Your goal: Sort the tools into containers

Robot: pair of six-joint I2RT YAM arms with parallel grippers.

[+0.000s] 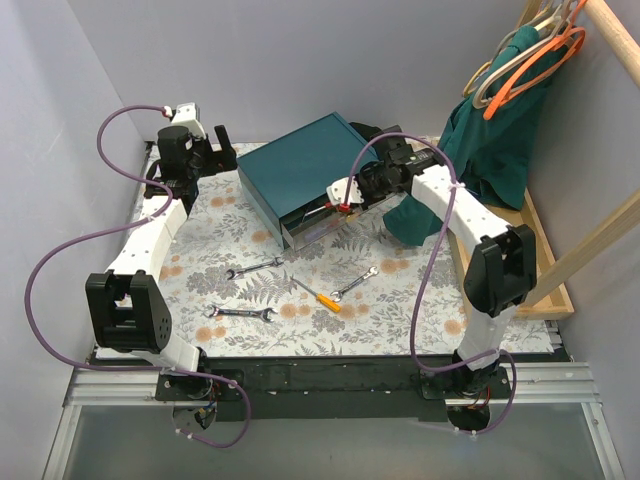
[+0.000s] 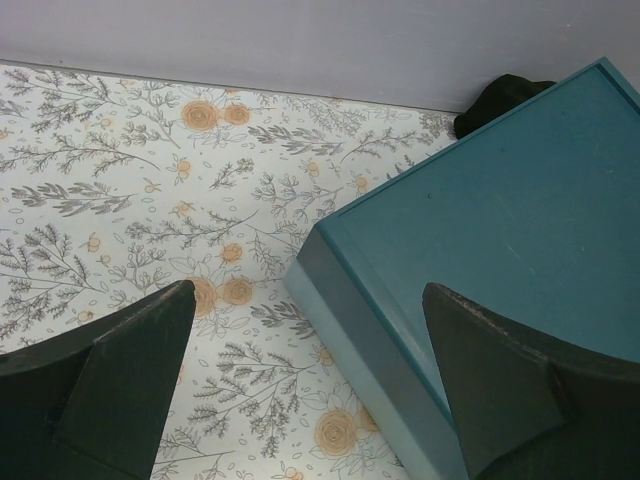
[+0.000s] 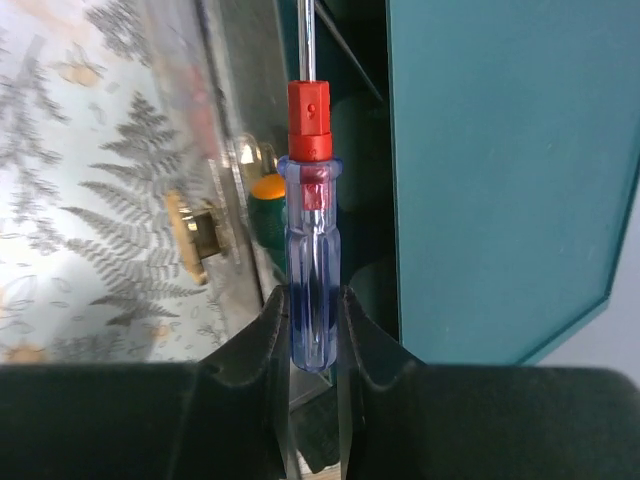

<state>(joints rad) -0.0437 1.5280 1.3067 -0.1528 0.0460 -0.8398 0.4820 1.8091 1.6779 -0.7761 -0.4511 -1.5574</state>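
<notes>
Currently the right hand (image 3: 312, 300) is pinching a screwdriver w/ clear blue plastic handle and red collar (image 3: 308, 240). Its fingers are pressed onto both sides of the lower handle, and the steel shaft points away from the wrist. The tool is held over the pulled-out shallow drawer (image 1: 312, 228) at the front of the dark teal rectangular metal box (image 1: 300, 170); can't tell whether the tip touches anything.

In the right wrist view the drawer front carries a small brass knob (image 3: 198, 235). A green-handled screwdriver w/ orange end (image 3: 268, 205) shows inside, just behind that front.

The left hand (image 2: 308, 300) is spread wide w/ nothing between the fingers. It hovers by the box's left corner, above the floral-print tabletop (image 2: 120, 150).

On the tabletop in front of the box, all apart from each other:
- silver open-ended wrench nearest the drawer (image 1: 253, 268)
- second silver wrench (image 1: 240, 313), closer to the arm bases
- third silver wrench (image 1: 355, 283), on the right
- orange-yellow-handled screwdriver (image 1: 322, 298), just left of the third wrench

A dark green cloth (image 1: 490, 140) hangs at the far right, beside the right arm.
</notes>
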